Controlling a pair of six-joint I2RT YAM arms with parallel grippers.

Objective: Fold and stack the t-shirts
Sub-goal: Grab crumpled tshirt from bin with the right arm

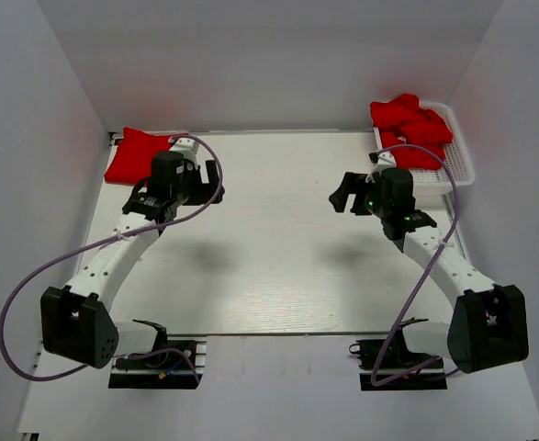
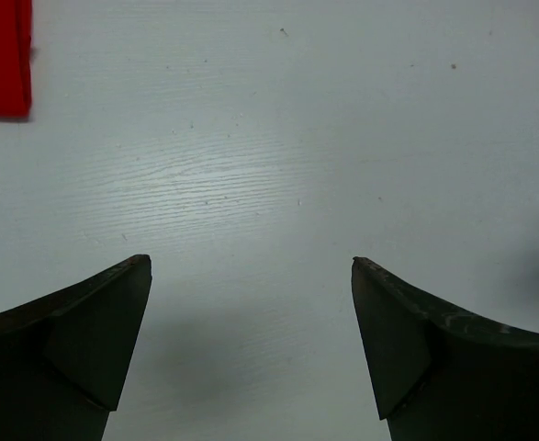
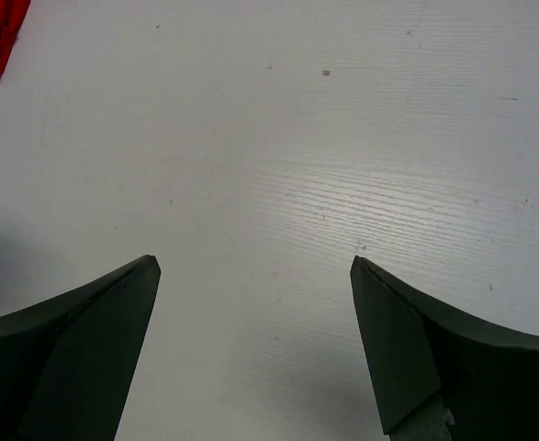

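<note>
Red t-shirts (image 1: 410, 127) heaped in the far-right basket (image 1: 463, 152), one folded t-shirt (image 1: 139, 154) at the desk's (image 1: 278, 266) far-left corner; left gripper (image 2: 251, 262) and right gripper (image 3: 255, 260) wide open, empty, so a careless grab may lift two or snag mesh.

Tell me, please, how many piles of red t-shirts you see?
2: one folded pile on the table, far left; one crumpled heap in the far-right basket; some shirts may be hidden.
</note>
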